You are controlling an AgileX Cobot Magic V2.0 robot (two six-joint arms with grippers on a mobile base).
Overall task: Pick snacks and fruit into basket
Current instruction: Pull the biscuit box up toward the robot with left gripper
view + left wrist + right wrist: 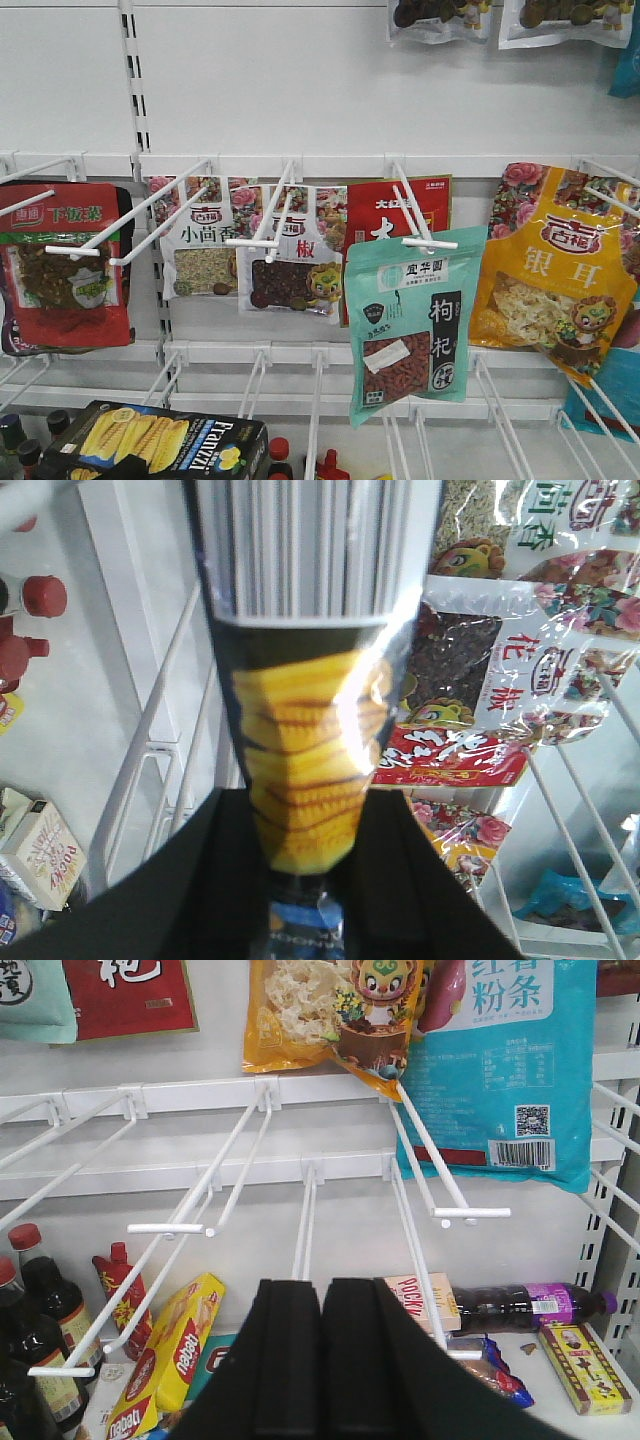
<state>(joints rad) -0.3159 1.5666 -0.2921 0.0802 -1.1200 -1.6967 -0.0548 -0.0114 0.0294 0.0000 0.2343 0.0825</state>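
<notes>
Corn carton, seemingly clamped, left claw

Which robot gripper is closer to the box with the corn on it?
Left. The left gripper is clamped on the corn box. The right gripper is shut and empty, facing bare hooks, with no corn box in its view.

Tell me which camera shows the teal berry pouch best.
The front view: the teal pouch hangs whole on its peg, label and berry window facing the camera. The right wrist view catches only a corner. The left wrist view, filled by the corn carton, shows none.
</notes>
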